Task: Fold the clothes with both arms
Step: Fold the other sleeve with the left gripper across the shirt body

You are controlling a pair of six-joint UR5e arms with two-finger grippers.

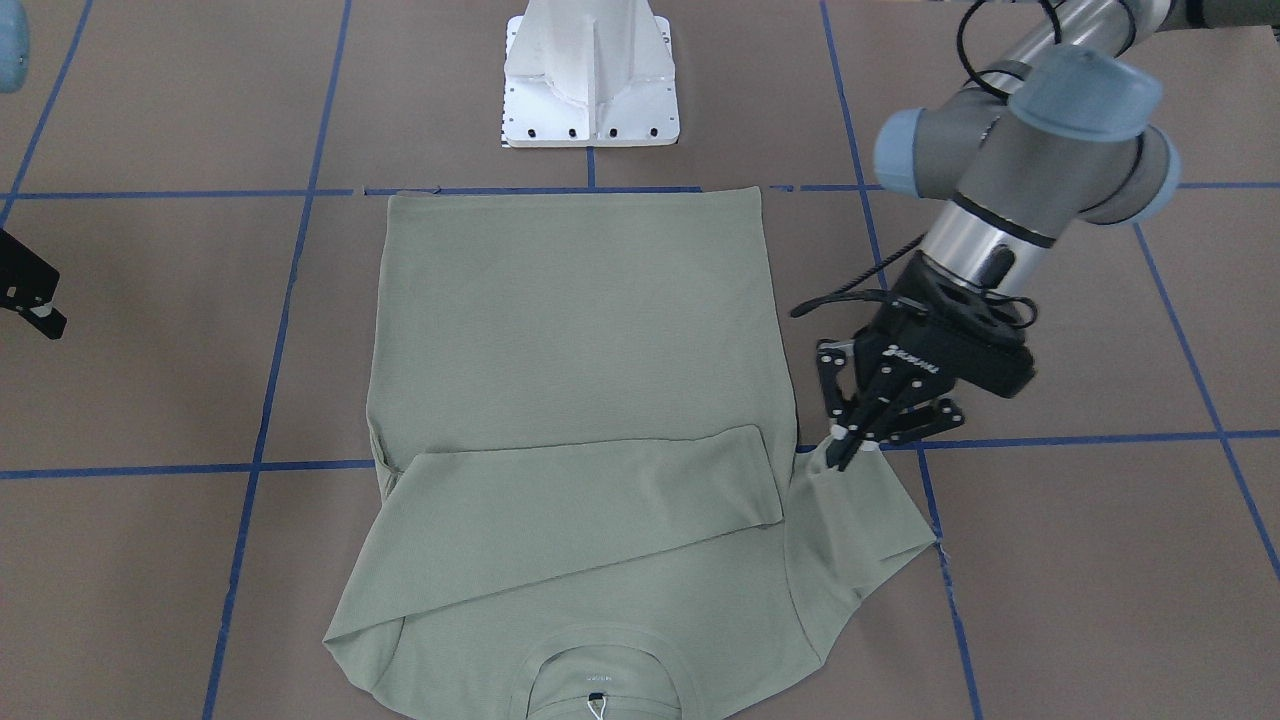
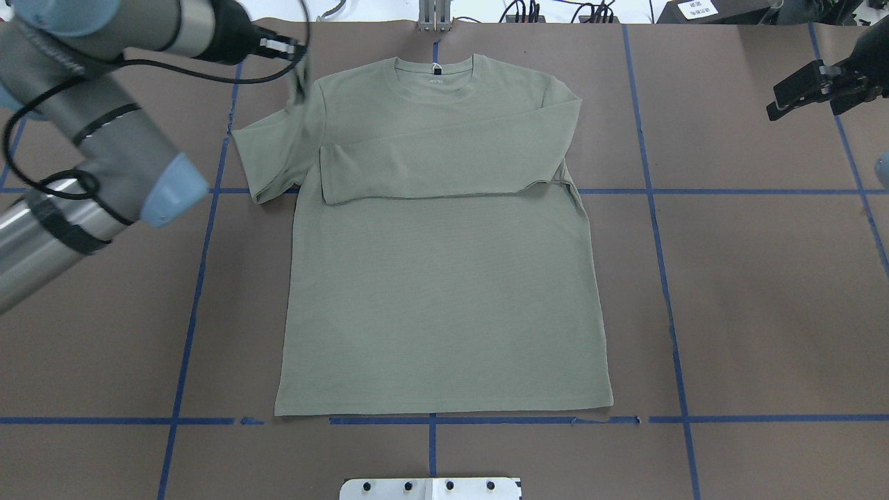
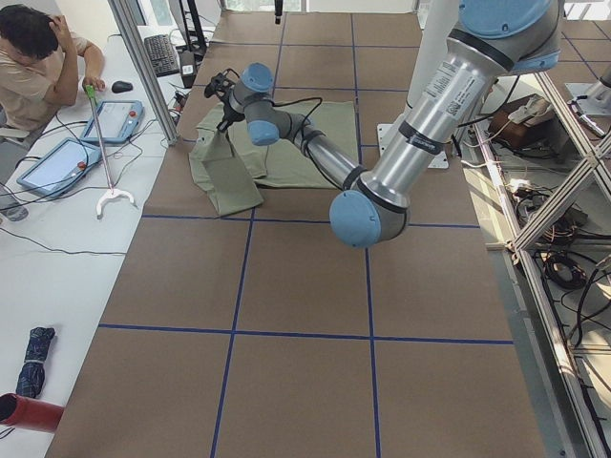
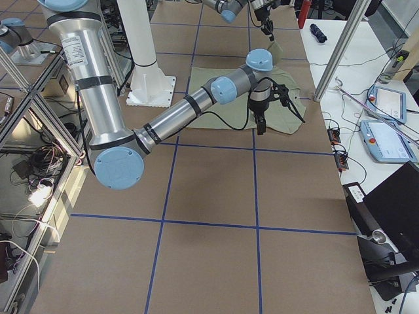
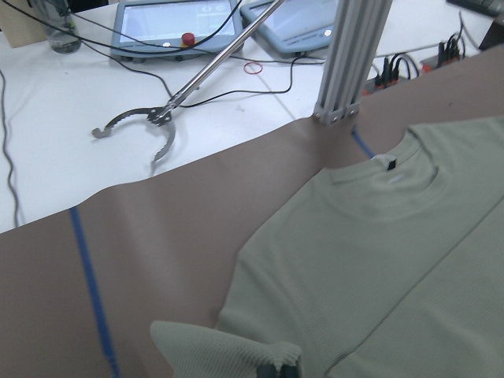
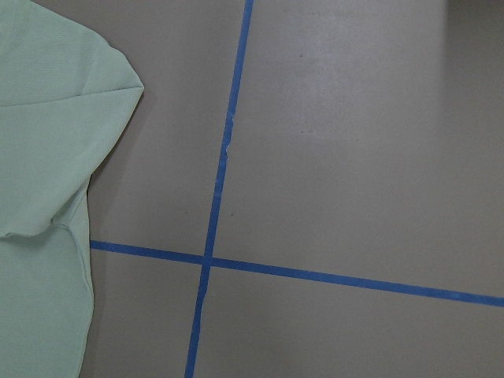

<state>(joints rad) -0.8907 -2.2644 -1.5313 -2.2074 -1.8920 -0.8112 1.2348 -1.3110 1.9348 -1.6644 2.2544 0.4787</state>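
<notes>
The pale sage-green shirt (image 2: 444, 278) lies flat, front up, with its neck (image 2: 436, 73) at the far side of the table. One long sleeve (image 2: 444, 163) is folded across the chest. My left gripper (image 2: 300, 61) is shut on the other sleeve (image 1: 850, 520) and holds a peak of it lifted off the table, beside the shirt's shoulder. In the front-facing view the left gripper (image 1: 848, 448) pinches the cloth at its tip. The pinched cloth fills the bottom of the left wrist view (image 5: 220, 346). My right gripper (image 2: 799, 94) is open and empty, well off to the shirt's right.
The white pedestal base (image 1: 590, 80) stands at the robot's edge of the brown table, which is marked with blue tape lines (image 2: 653, 191). An aluminium post (image 5: 346, 63) stands by the neck. Beyond it an operator (image 3: 33, 67) sits at a desk with tablets and a grabber tool (image 5: 150, 126).
</notes>
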